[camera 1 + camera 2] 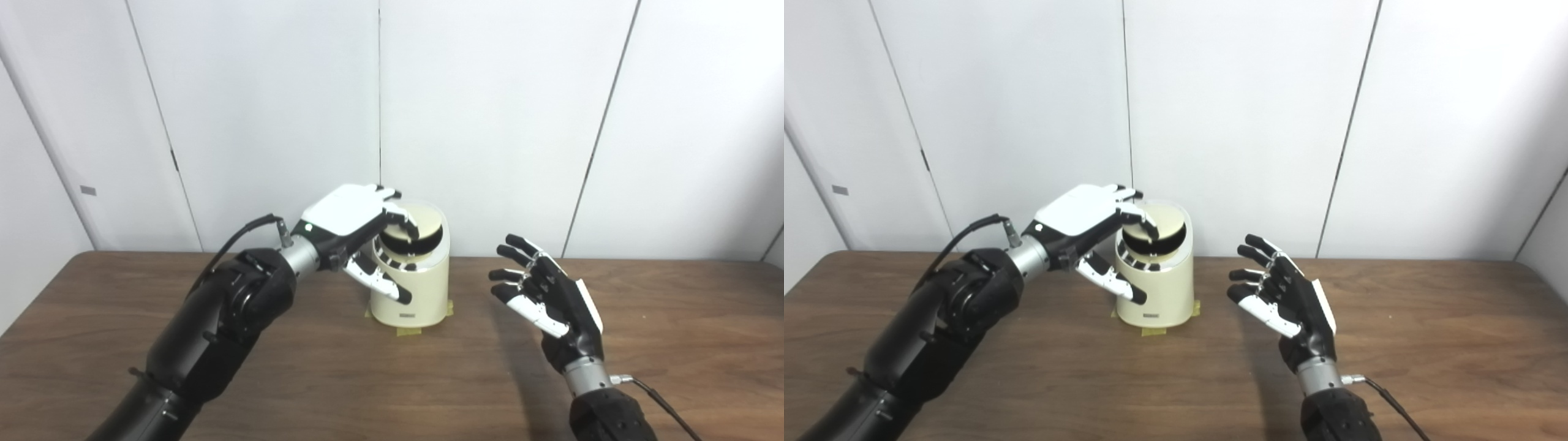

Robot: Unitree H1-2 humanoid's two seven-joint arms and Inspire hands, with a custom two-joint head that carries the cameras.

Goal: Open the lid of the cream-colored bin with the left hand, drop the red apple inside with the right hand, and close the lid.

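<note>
Left eye view: beside bin [411, 288], our left hand [358, 229] fingers pressed tilted lid [418, 228]; right hand [548, 295] open, empty; apple unseen.

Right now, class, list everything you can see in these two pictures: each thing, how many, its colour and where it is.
bin: one, cream, centre of table near the wall
lid: one, cream, tilted open on top of bin
tape: yellowish pieces at bin's base
table: one, dark brown wood
wall: white panels behind
apple: none visible
left hand: white and black, fingers on the lid
right hand: black and white, open, empty, right of bin
</note>
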